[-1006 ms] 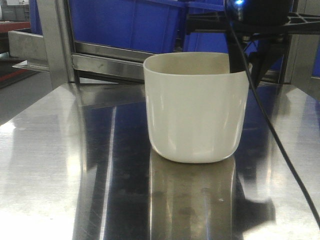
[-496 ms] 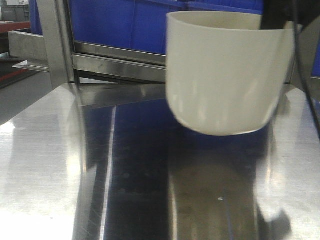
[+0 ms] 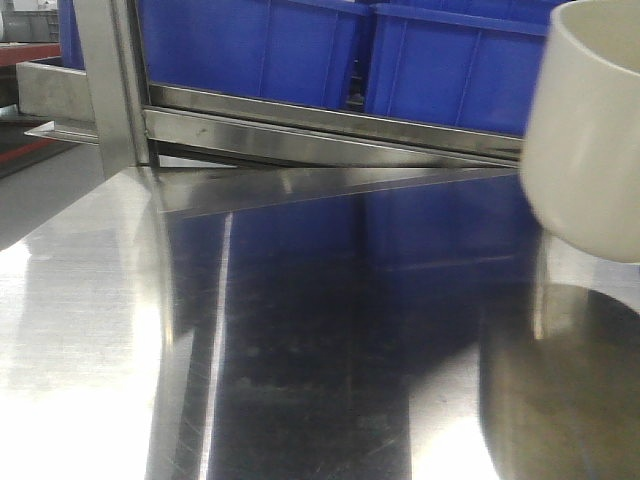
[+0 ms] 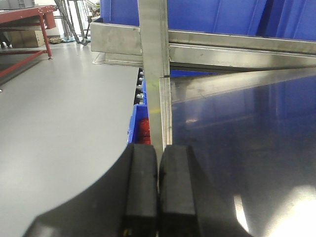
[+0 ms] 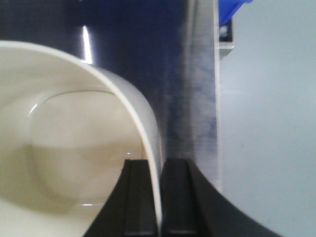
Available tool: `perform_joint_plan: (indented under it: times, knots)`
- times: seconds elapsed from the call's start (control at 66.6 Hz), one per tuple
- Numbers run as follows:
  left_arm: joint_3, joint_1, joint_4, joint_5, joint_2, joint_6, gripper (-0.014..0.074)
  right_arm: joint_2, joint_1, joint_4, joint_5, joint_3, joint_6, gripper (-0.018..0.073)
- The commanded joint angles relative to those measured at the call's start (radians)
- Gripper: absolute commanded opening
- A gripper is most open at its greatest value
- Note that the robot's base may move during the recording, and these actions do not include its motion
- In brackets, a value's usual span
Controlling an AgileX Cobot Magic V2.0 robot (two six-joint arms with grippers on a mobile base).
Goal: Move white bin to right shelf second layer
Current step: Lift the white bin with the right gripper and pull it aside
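right gripper (image 5: 160, 165) clamps white bin (image 5: 74, 148) wall | front view: bin airborne

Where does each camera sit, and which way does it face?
Front view: low over the steel table, facing the blue crates; white bin raised at right; no robot part.
Left wrist: behind the shut, empty left tool, looking along the table edge toward the crates.
Right wrist: behind the right tool, looking into the bin whose wall it pinches.
Shared: front and right wrist both show the bin.
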Motion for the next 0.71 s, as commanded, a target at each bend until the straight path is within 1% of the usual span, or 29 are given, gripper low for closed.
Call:
perform_joint_plan:
  times: [0.0, 0.075, 0.135, 0.466, 0.691]
  knots:
    - [0.037, -0.005, 0.0, -0.087, -0.014, -0.005, 0.0085, -0.114, -0.043, 0.009, -0.124, 0.04, -0.08, 0.0049]
    - [0.037, -0.005, 0.0, -0.087, -0.014, -0.005, 0.0085, -0.182, -0.069, 0.039, -0.145, 0.092, -0.149, 0.0049]
    - [0.037, -0.005, 0.0, -0.087, -0.014, -0.005, 0.0085, -0.235, -0.082, 0.053, -0.157, 0.128, -0.171, 0.0049]
    - [0.037, -0.005, 0.0, -0.087, -0.014, -0.005, 0.0085, -0.554, -0.083, 0.053, -0.165, 0.269, -0.171, 0.0049]
    - [0.037, -0.005, 0.0, -0.087, -0.014, -0.005, 0.0085, -0.697, -0.083, 0.053, -0.164, 0.328, -0.17, 0.0049]
